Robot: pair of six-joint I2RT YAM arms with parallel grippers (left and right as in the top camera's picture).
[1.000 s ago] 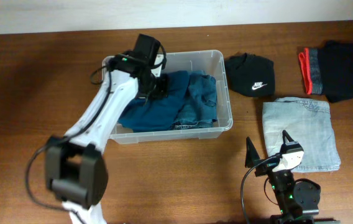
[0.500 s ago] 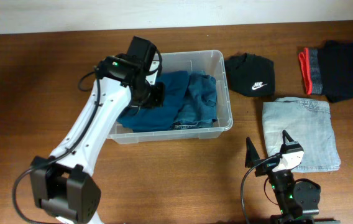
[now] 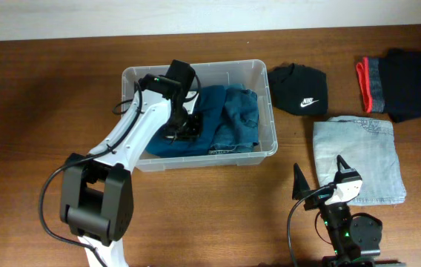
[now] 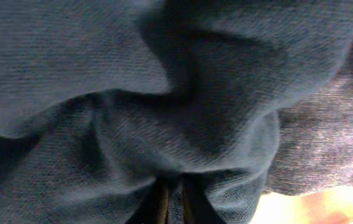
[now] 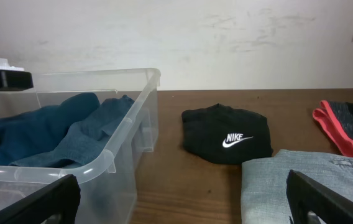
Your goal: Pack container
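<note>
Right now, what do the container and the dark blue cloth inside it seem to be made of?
The container looks like clear, glossy, stiff plastic: the dark blue cloth shows through its walls. That cloth looks like matte woven or knitted fabric, perhaps cotton: it lies in soft folds, and fine threads show up close.

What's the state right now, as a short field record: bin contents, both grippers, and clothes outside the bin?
container: clear bin holding a teal garment and a blue denim piece
left gripper: down inside the bin, jaws nearly together on a fold of the teal garment
right gripper: open, holding nothing, by the folded light denim
outside the bin: black Nike garment, folded light denim, black item with red band
</note>
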